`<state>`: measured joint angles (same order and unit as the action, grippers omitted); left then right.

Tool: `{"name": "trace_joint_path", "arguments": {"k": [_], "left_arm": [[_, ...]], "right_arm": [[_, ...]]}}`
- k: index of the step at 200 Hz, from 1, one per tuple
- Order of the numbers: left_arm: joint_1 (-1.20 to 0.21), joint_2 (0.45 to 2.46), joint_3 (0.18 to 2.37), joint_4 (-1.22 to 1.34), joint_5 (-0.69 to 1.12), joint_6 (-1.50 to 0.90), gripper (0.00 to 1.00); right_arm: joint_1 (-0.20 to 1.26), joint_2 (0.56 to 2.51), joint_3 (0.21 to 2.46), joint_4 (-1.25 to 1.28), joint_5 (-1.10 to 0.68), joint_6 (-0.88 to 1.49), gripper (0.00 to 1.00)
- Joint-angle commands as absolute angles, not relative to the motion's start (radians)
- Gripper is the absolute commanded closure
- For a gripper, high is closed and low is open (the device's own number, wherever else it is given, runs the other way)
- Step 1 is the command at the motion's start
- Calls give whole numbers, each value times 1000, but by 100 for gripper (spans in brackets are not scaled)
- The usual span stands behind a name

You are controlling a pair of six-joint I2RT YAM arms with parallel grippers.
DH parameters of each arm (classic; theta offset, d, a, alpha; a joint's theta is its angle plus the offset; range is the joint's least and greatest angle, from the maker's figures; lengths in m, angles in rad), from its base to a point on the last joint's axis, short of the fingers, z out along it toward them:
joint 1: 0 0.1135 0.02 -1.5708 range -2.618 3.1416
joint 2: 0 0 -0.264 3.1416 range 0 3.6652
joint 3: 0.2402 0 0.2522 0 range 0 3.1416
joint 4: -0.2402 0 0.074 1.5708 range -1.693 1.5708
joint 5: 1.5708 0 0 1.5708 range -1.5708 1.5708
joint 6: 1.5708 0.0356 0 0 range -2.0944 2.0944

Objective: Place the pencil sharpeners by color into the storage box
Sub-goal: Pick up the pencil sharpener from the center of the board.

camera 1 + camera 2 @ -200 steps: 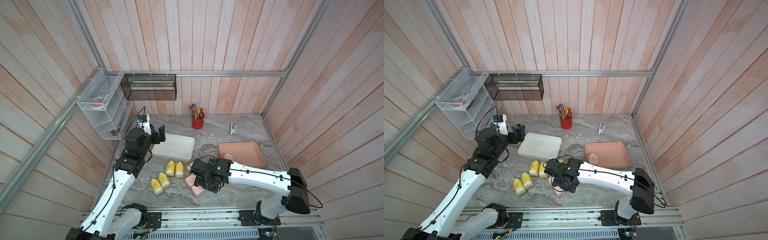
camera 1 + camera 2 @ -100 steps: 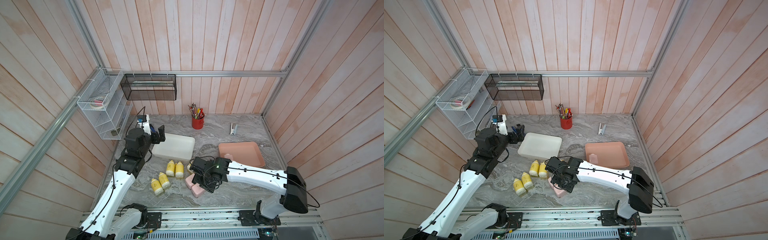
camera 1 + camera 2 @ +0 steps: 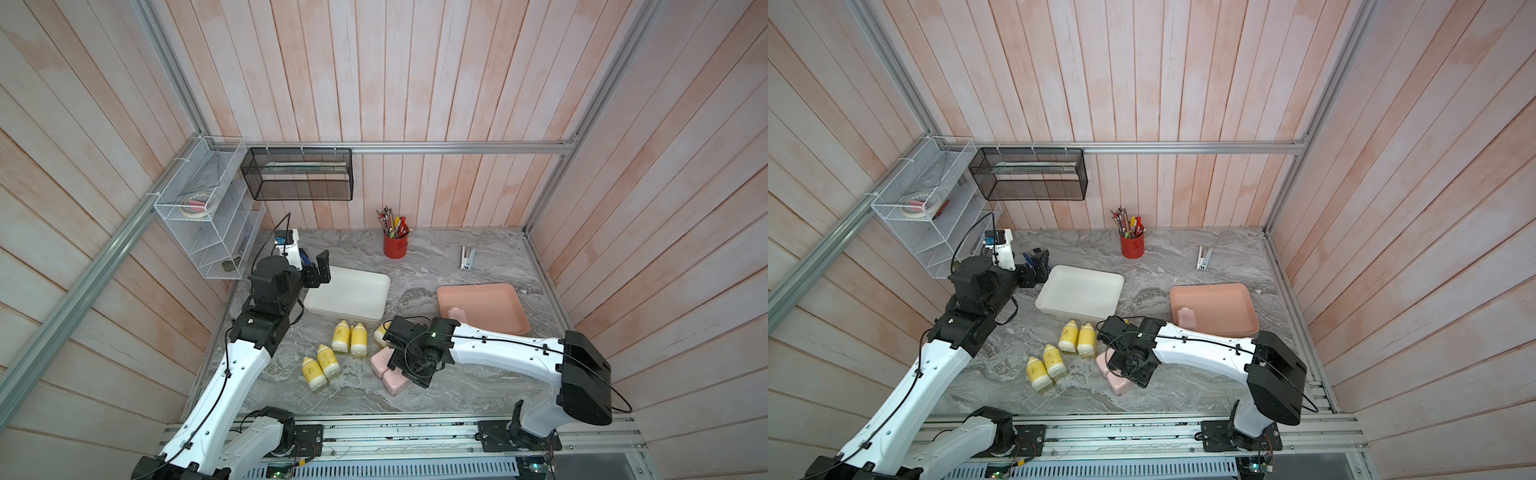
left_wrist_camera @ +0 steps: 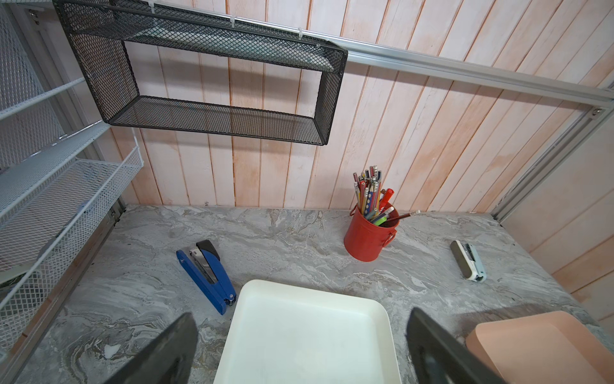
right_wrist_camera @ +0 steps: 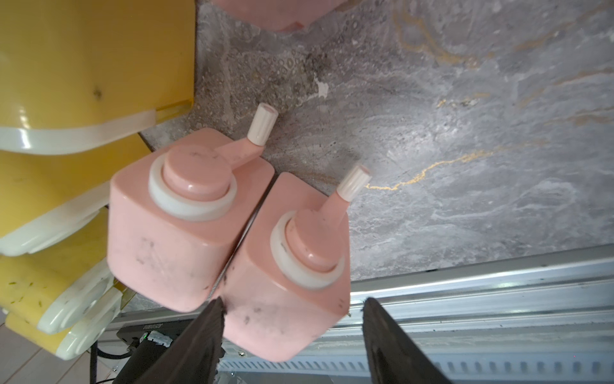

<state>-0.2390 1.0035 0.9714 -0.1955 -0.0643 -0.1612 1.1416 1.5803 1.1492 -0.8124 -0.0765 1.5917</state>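
Up front, the right claw (image 5: 292,304) sits half open around a pink sharpener (image 5: 289,266) on the table (image 3: 457,386), not squeezing. Yellow sharpeners (image 3: 341,338) lie beside it. Farther back, another pink sharpener (image 3: 456,312) is in the pink tray (image 3: 511,299). The white tray (image 3: 349,295) is empty, and the left claw (image 4: 300,319) hangs wide open, holding nothing.

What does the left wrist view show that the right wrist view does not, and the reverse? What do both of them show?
Only the left wrist view: the black mesh shelf, the blue stapler, the red pencil cup, the white tray and the open left gripper.
Only the right wrist view: two pink sharpeners side by side, yellow sharpeners next to them, and the right gripper with a finger on each side of one of the pink ones.
Both: the grey marble table.
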Motion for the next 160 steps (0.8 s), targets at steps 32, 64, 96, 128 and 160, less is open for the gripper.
{"name": "trace_joint_path", "arguments": {"k": [32,64,96,128,160], "left_arm": [[-244,998,976,-201,-77,-149,0],[-244,998,976,-201,-78,-150,0],[-244,996,976,-201,-78,-150,0],[-243,995,973,-201,-78,-149,0],[-243,997,974,-200,-77,-150,0]], "right_arm": [[1134,1596,1144,-806,-87,1570,32],[1134,1611,1154,-796,-91,1572,33],[1142,1635,1164,-793,-102,1571,33],[1152,1651,1160,-782,-109,1571,33],[1152,1655,1157,-780,-107,1569,34]]}}
